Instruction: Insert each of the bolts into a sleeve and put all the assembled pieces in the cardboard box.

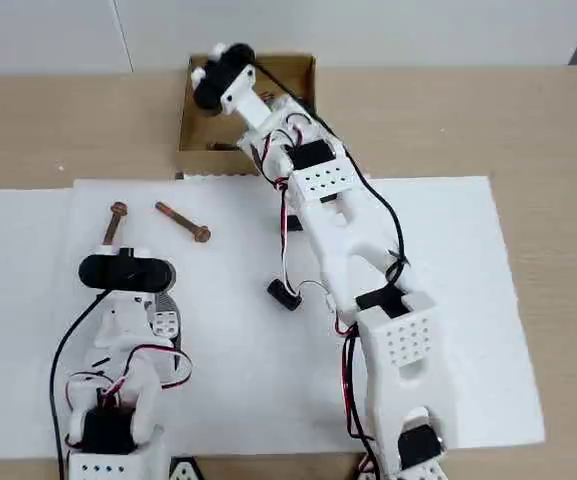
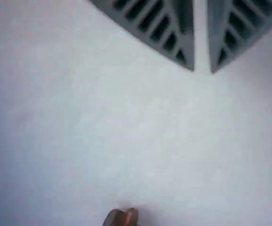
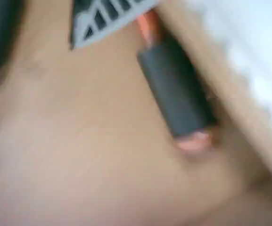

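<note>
Over on the far side of the table (image 1: 528, 120), your right arm (image 1: 368, 230) is stretching across the white sheet (image 1: 458, 270) and covering the right part of the cardboard box (image 1: 190, 130). Its cables (image 1: 393, 225) are trailing along it over the middle of the sheet. A small black piece (image 1: 284, 295) is lying on the sheet just beside those wires; it may be a sleeve, but the outline is too poor to be sure.

Two bare bolts are lying on the far left of the sheet, the left bolt (image 1: 116, 222) and the right bolt (image 1: 183, 222), near each other but apart.

Your left gripper (image 2: 201, 70) is hanging low over the sheet with its fingers drawn together. Only a thin slit is showing between them, with nothing in it. The left bolt is lying just far of it, clear of the tips.

Your right gripper (image 1: 216, 80) is hanging over the box, and its fingers seem to be standing apart. The assembled piece (image 3: 176, 94), a black sleeve with copper showing at both ends, is lying on the box floor against a wall. It is sitting outside the gap, one end just beside the grey finger (image 3: 105, 16).
</note>
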You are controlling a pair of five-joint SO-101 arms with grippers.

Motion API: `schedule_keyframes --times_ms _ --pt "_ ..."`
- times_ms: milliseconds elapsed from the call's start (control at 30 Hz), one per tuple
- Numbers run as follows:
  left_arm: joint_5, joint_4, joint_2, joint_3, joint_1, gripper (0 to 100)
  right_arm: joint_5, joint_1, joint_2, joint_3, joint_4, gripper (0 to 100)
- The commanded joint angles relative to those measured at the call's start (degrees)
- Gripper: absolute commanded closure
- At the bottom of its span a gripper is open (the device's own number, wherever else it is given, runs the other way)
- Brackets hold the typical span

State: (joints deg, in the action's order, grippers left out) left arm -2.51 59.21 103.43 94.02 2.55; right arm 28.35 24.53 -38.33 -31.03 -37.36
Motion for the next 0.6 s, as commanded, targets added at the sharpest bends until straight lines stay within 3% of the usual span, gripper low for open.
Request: schedule_keyframes --times_ms 0,567 --pt "0.18 -0.09 0.7 -0.22 0.26 99 0.44 0.31 7.43 -3.16 -6.02 88.7" --pt "0.18 0.0 0.7 -0.22 0.35 99 0.09 5.85 23.96 -3.16 -46.46 88.7"
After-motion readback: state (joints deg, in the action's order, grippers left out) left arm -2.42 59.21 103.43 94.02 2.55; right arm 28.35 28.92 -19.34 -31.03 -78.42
